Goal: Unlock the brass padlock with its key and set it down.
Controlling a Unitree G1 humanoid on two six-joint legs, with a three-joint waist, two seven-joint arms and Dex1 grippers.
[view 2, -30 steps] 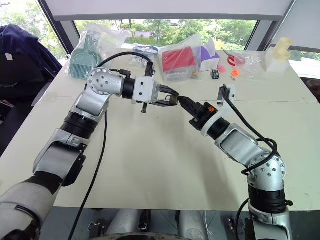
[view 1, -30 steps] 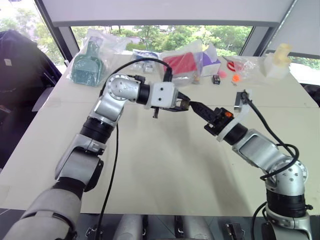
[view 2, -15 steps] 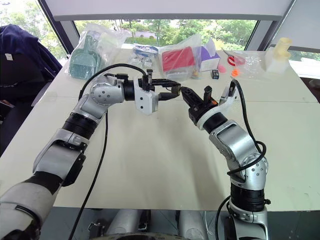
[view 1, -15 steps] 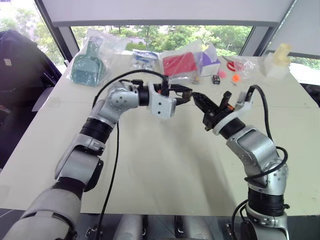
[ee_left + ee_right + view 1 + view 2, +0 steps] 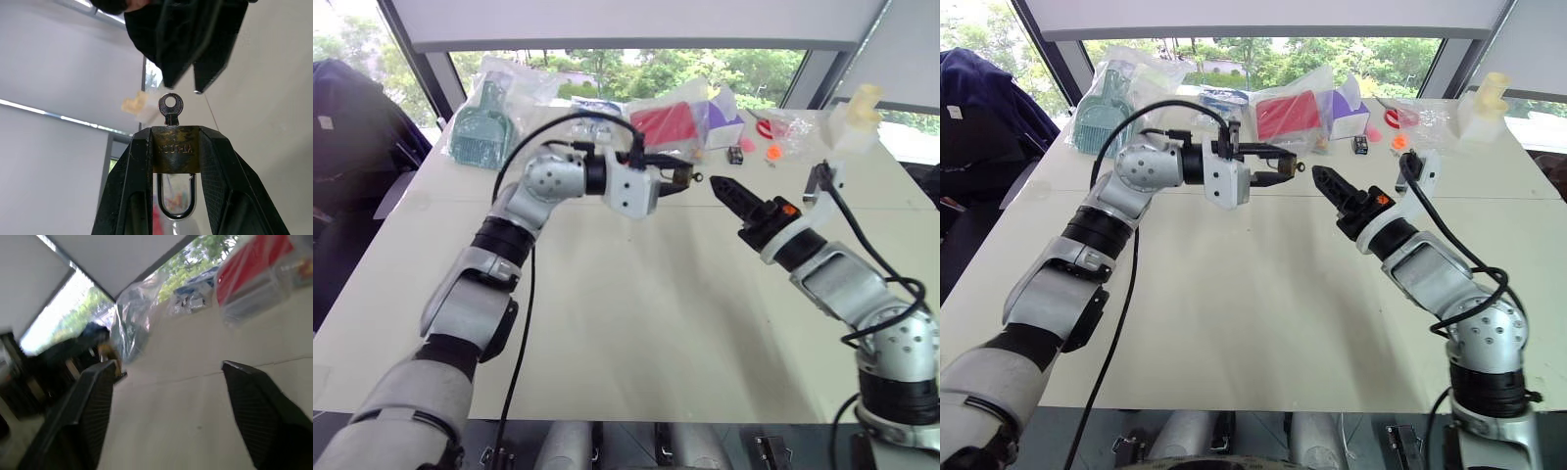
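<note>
My left gripper [image 5: 677,178] is shut on the brass padlock [image 5: 175,155] and holds it above the table, pointing toward my right arm. The padlock's silvery shackle [image 5: 174,198] lies back between the fingers [image 5: 127,196]. The key [image 5: 170,107] sticks out of the padlock's end, and its round head is free. My right gripper [image 5: 724,186] hangs a short gap beyond the key, pointing at it. It is open, its fingers [image 5: 93,416] spread wide with nothing between them. In the left wrist view its dark fingertips [image 5: 195,44] hover just off the key head.
Along the far edge of the pale table [image 5: 636,323] lie a bagged green scoop [image 5: 484,127], a bagged red box [image 5: 668,125], a purple box [image 5: 724,116], a small black box [image 5: 736,154], red scissors [image 5: 766,127] and a white bottle [image 5: 857,116].
My right gripper has opened, let go of the key and drawn back to the right. My left wrist has rolled, with the padlock still in its grip.
</note>
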